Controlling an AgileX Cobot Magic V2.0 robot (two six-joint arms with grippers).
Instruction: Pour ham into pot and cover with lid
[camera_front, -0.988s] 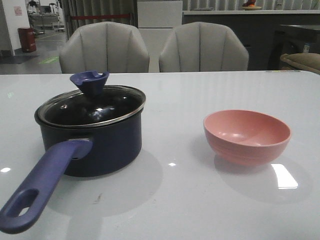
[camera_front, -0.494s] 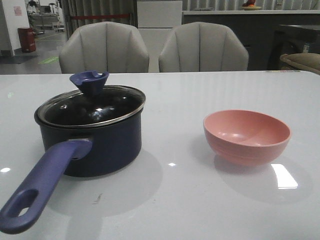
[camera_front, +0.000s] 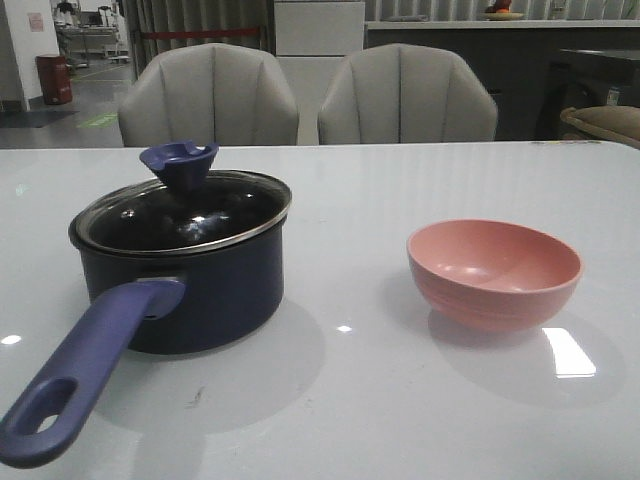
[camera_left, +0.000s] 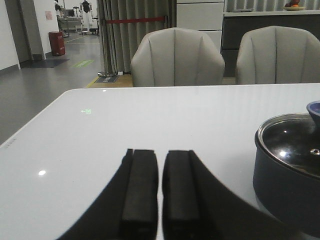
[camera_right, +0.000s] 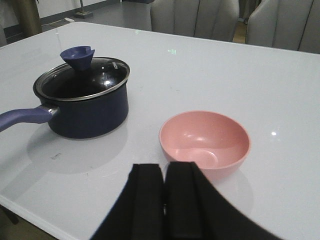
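The dark navy pot (camera_front: 205, 295) stands on the left of the white table, its purple-blue handle (camera_front: 80, 370) pointing to the front left. The glass lid (camera_front: 200, 215) with its blue knob (camera_front: 178, 165) lies on the pot. No ham shows; the pot's inside looks dark through the glass. Neither gripper shows in the front view. My left gripper (camera_left: 160, 156) is shut and empty, left of the pot (camera_left: 285, 185) and apart from it. My right gripper (camera_right: 164, 169) is shut and empty, just short of the pink bowl (camera_right: 205, 142), with the pot (camera_right: 90, 117) farther off.
The pink bowl (camera_front: 493, 272) stands on the right of the table and looks empty inside. Two grey chairs (camera_front: 208, 95) (camera_front: 405, 95) stand behind the table's far edge. The table's near edge shows in the right wrist view (camera_right: 30, 212).
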